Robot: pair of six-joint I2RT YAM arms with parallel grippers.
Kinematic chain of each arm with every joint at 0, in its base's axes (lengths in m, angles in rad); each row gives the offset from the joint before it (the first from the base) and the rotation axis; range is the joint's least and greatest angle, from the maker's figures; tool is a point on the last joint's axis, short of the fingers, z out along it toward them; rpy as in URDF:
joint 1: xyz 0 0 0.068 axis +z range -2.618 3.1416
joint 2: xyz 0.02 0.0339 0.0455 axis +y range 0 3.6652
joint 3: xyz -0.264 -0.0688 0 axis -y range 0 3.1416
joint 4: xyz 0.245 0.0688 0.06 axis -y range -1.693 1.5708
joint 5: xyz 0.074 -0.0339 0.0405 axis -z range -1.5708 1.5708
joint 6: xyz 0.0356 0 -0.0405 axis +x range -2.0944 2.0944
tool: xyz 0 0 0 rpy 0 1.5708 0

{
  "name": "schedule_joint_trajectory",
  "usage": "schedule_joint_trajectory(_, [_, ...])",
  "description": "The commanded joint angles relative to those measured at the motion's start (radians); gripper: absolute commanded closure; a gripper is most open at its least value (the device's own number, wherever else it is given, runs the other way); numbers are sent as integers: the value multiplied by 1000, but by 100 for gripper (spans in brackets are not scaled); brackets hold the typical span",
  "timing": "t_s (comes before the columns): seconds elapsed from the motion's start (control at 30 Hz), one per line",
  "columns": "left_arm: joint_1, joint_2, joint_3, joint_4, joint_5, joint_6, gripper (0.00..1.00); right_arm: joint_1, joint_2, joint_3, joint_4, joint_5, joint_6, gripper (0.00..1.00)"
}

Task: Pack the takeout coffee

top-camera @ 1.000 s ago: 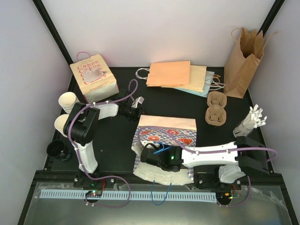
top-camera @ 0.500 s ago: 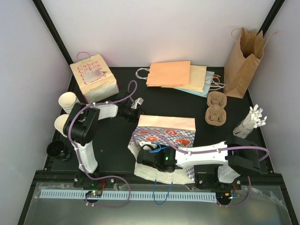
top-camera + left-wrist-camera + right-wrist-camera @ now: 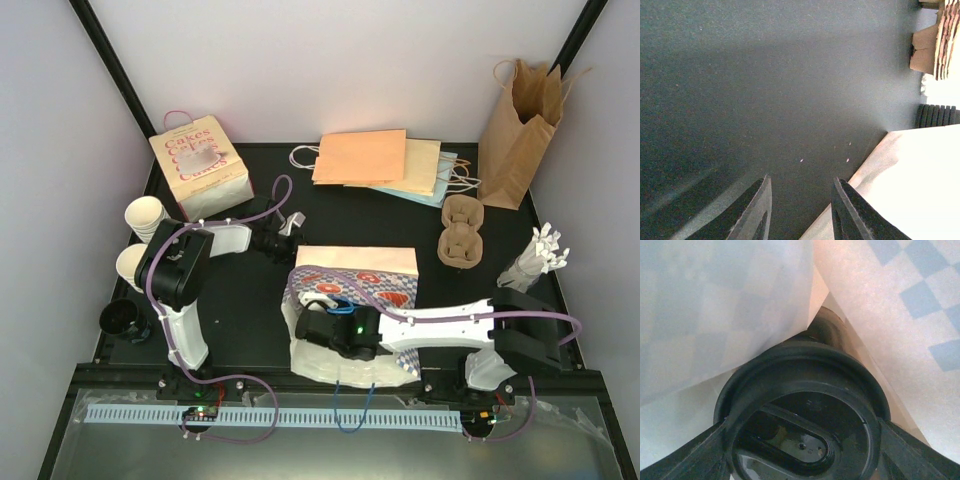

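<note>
Since a second ago the right pincer (image 3: 322, 325) has slid slightly leftward at the mouth of the patterned bag (image 3: 365, 285). It clamps a black lid (image 3: 800, 405) by the rim, between both fingers, face toward the wrist, axis pointing into the bag. Left pincer (image 3: 800, 210) hovers part-open, empty, above the worktop (image 3: 765, 75).

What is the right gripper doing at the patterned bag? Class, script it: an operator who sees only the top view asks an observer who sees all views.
Observer: The right gripper grips a round black lid, one finger on each side of its rim.
Operator: Is the lid in the bag?
Observer: Checked paper closes around it above and on both sides; how deep it sits I cannot tell.
Operator: And the left gripper?
Observer: The left gripper is open and empty above bare black table.
</note>
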Motion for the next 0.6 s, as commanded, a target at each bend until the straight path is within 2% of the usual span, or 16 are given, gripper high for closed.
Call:
schedule_joint_trajectory(0.0, [0,-44,-12,-23,5,11,64,-50,-25,19,-64,-127,17,37])
schedule_joint_trajectory(0.13, [28,-76,-39,-19,-6,12,61,-75,-25,35,-89,-166,16,37])
schedule_joint_trajectory(0.57, [109,-313,-168,-87,-103,32,38,-230,11,165,-191,-356,9,37])
